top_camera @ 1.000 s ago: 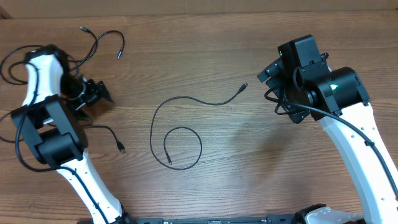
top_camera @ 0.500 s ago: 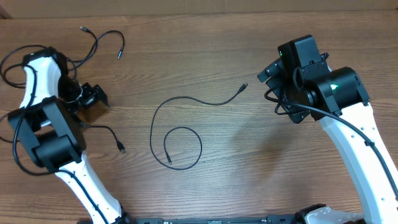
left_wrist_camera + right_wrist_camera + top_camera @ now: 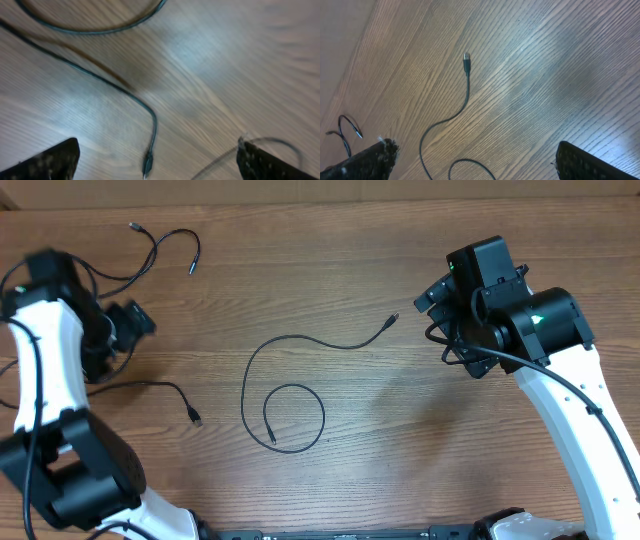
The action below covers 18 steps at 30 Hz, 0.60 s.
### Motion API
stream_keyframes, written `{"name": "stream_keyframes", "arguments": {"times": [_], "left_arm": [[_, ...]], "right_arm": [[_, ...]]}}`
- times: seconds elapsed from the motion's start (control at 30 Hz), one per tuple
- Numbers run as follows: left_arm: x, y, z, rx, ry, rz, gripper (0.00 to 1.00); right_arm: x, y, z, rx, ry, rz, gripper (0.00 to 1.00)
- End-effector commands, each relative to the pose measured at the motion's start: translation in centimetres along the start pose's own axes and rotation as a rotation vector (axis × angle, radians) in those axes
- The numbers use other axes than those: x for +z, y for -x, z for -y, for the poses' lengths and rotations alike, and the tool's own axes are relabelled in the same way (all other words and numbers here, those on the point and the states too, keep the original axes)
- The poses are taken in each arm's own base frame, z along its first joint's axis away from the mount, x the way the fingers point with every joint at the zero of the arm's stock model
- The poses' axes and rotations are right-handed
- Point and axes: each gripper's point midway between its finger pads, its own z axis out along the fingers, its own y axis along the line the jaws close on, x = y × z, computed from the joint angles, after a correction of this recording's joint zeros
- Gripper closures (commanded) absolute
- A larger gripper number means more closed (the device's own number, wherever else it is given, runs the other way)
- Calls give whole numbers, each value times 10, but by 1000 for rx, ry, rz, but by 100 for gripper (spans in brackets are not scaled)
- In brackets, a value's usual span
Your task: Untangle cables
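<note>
Three thin black cables lie apart on the wooden table. One cable (image 3: pixel 300 340) runs from a loop at the centre to a plug (image 3: pixel 392 320) near my right gripper (image 3: pixel 428 298), which is open and empty; its plug also shows in the right wrist view (image 3: pixel 466 57). A second cable (image 3: pixel 160 387) ends in a plug (image 3: pixel 196 420) at the left. A third cable (image 3: pixel 165 240) lies at the far left back. My left gripper (image 3: pixel 135 320) is open above the table; its blurred wrist view shows a cable plug (image 3: pixel 148 161) lying below the spread fingers (image 3: pixel 158 150).
The left arm's thicker black cable (image 3: pixel 20 275) loops near the table's left edge. The table's far edge runs along the top of the overhead view. The right wrist view shows the open fingers (image 3: pixel 475 152) above wood with a cable and its plug between them, and another cable end (image 3: pixel 345 131) at the far left.
The left arm has risen, carrying its gripper away from the second cable. The cables and the right arm have not moved.
</note>
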Motion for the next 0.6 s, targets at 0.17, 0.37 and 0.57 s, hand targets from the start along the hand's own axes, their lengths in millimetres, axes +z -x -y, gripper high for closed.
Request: {"name": "stream_keyframes", "arguments": {"times": [0.17,0.37,0.57], "left_arm": [[59,-11,-21,-56,55,-10,11],[81,-14,-37,-131,114,34,21],[107,-24,-42,-130,97,53,29]], "right_arm": [[-4,5,0,-3,9,24,0],[-4,5,0,-3,9,24,0],[-4,5,0,-3,9,24,0]]}}
